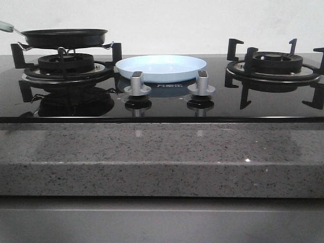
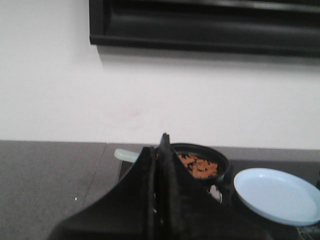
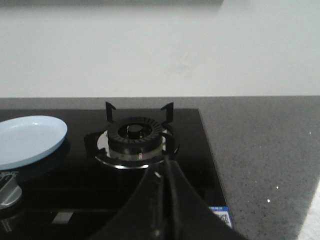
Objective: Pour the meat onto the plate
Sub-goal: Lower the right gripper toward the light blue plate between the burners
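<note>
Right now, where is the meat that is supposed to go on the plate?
The meat lies in the black frying pan on the left burner, seen in the left wrist view; the empty plate sits just right of it, mid-stove.

White wall (image 1: 162, 25); speckled grey stone counter (image 1: 162, 157).

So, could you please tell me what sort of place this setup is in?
Most likely a kitchen: a glass gas hob with two burners, set in a speckled stone counter, with a frying pan on the left burner.
</note>
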Controlling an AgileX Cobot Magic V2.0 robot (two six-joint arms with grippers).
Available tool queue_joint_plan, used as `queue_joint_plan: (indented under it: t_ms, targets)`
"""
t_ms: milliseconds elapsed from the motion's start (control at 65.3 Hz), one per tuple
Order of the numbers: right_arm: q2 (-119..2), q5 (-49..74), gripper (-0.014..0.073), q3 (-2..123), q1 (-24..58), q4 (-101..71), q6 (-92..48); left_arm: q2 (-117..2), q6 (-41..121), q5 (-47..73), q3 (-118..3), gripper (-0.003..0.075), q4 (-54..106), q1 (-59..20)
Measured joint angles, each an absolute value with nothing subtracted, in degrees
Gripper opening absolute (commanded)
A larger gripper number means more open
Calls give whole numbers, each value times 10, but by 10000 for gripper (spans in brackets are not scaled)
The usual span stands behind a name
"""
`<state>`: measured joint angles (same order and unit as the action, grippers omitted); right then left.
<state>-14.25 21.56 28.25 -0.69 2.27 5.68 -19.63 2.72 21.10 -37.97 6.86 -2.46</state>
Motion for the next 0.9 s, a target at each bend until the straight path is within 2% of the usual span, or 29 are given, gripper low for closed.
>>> queue_joint_plan:
  t_ms: [138,383,613,659,720,751,843,904]
  targets:
    - [-221,258,-69,325,-7,23,57,-278,28,257,-413,-20,63,-25]
    - [-341,270,-69,332,-7,23,57,-377,28,270,-416,-20,62,-25]
    - [-396,276,-46,333,-7,23,57,-438,29,270,-416,-18,62,-25]
    - [-400,276,-2,333,-7,23,57,-445,29,270,-416,-2,62,-25]
    - [-400,276,130,333,-7,23,57,-451,29,270,-416,69,62,-25]
    - [-400,276,200,333,-7,23,56,-454,29,270,-416,118,62,-25]
    - [-400,276,428,333,-7,23,56,-461,29,270,-416,326,62,-25]
    - [-400,276,493,333,-7,23,55,-461,29,268,-416,415,62,-25]
